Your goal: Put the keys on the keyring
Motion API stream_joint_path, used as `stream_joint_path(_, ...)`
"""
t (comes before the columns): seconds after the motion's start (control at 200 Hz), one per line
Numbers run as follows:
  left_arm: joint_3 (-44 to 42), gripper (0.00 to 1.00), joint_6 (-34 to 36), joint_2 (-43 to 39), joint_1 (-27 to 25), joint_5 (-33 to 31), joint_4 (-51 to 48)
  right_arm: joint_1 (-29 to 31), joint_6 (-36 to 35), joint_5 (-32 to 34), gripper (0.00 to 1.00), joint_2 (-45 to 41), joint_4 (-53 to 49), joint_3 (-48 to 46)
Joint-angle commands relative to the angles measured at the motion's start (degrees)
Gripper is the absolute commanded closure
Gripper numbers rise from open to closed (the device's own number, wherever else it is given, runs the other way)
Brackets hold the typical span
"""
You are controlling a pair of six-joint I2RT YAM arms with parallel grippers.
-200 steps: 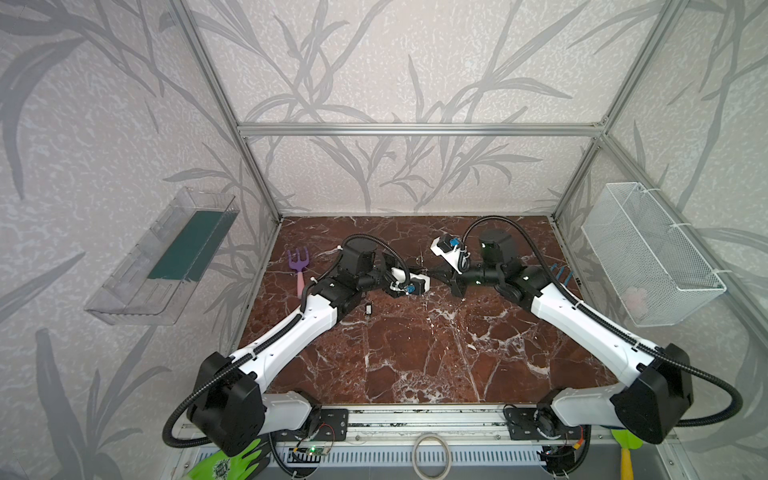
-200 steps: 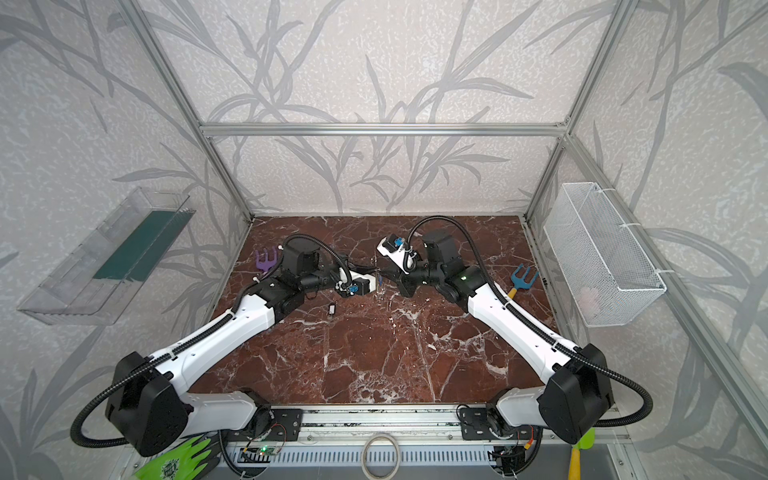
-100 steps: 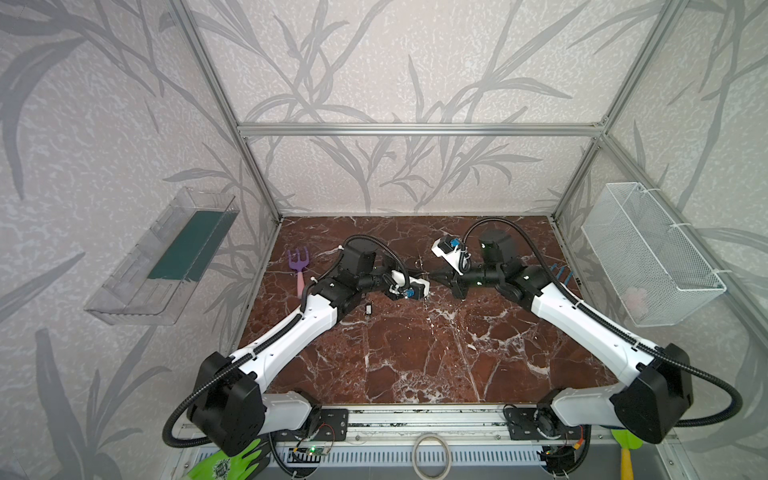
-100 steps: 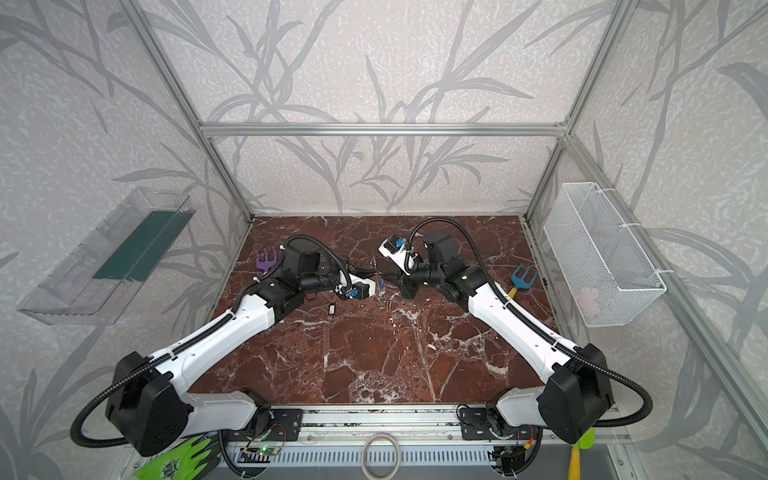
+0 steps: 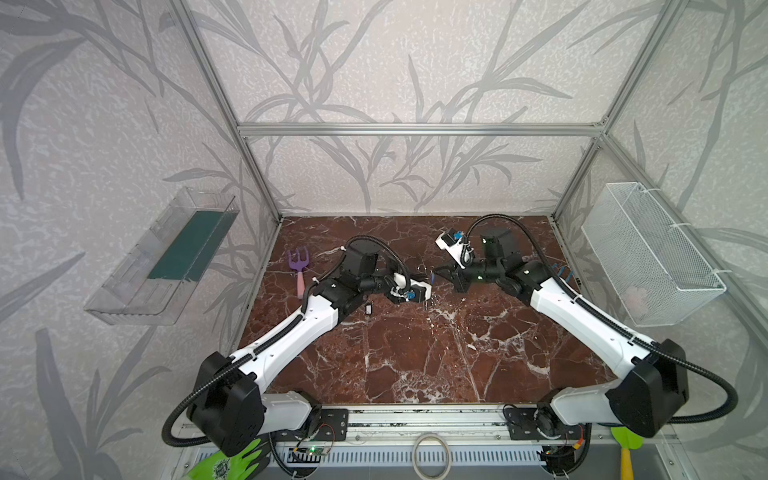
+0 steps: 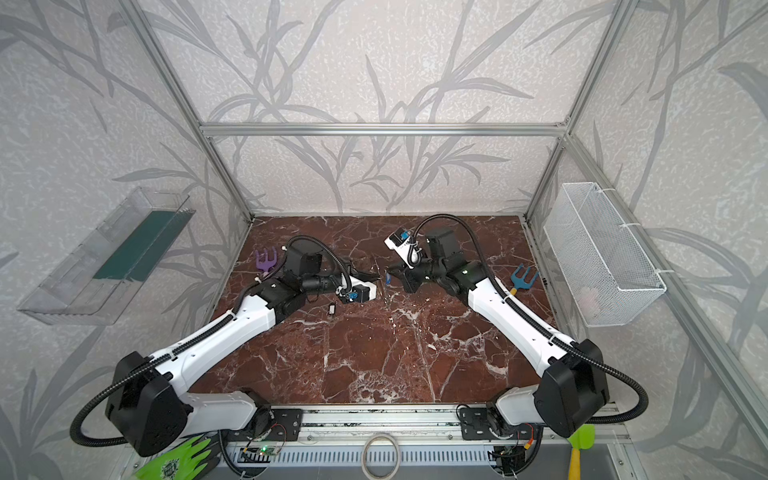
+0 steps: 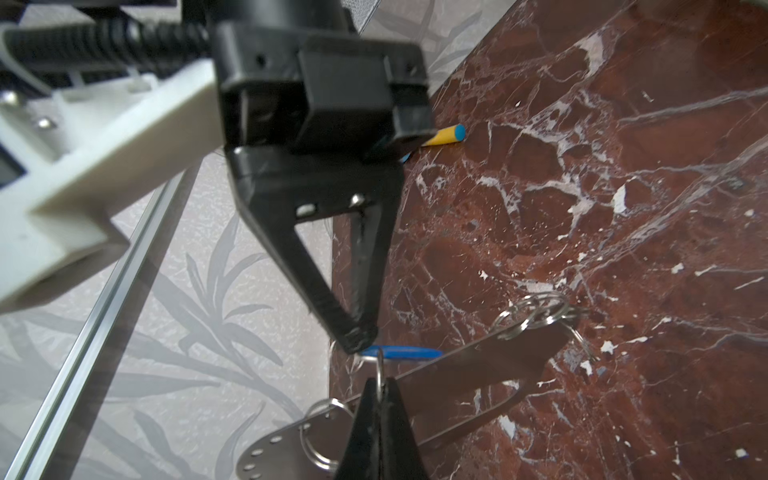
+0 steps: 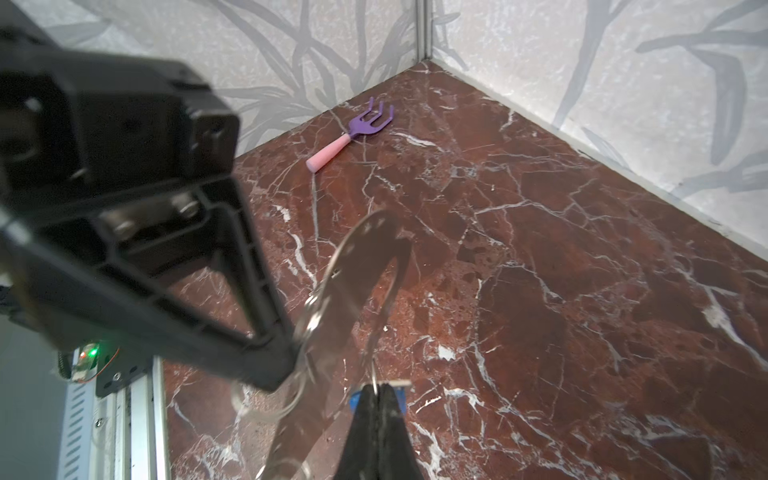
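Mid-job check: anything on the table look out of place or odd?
Yes: the black-and-white key lies alone on the table beside the left arm, apart from the keyring that the left gripper holds up. A purple fork and a blue fork lie stray near the side walls.

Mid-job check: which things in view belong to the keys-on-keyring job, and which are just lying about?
Job: keyring plate, in the left hand; blue-tagged key, in the right hand; black-and-white key, loose on the table.
Lying about: purple rake; blue rake; green glove; pale ring; wire basket; clear tray.
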Motion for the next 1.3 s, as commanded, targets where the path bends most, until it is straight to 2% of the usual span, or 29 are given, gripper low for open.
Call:
stream_joint_path(0.0,1.6,1.0,0.0,0.0,-0.7,2.2,-0.9,-0.1,1.9,0.7,1.0,0.1,2.0,2.1)
stream_joint_path(0.1,1.9,1.0,-1.7,0.5,-0.7,-0.4,-0.4,-0.1,0.6,-1.4,1.0,-0.7,3.0,0.9)
stream_joint_path(0.22,3.0,1.0,-5.1,0.9,-0.5,-3.1,-0.3,0.0,-2.3,-0.7,1.0,-1.5,0.7,-0.5)
stream_joint_path(0.3,3.7,1.0,-7.4,0.9,-0.1,-2.4,-0.3,-0.1,-4.1,-0.8,1.0,-1.8,-1.5,-0.9)
stream_joint_path(0.335,3.9,1.0,-10.4,1.0,0.2,-1.7,-0.3,-0.2,-4.5,-0.4,1.0,-2.3,-1.9,-1.3)
stream_joint_path(0.52,4.9,1.0,-14.7,1.4,1.1,-0.1,-1.3,-0.3,-8.6,-1.2,1.0,-5.5,-1.2,-3.9)
stream_joint_path(0.8,6.1,1.0,-15.9,2.3,1.1,0.2,-2.1,0.2,-8.6,-4.8,1.0,-6.3,2.0,-4.5)
stream_joint_path(1.295,7.5,1.0,-17.7,3.4,0.7,1.0,-3.1,1.2,-4.5,-3.9,1.0,-5.3,6.2,-3.4)
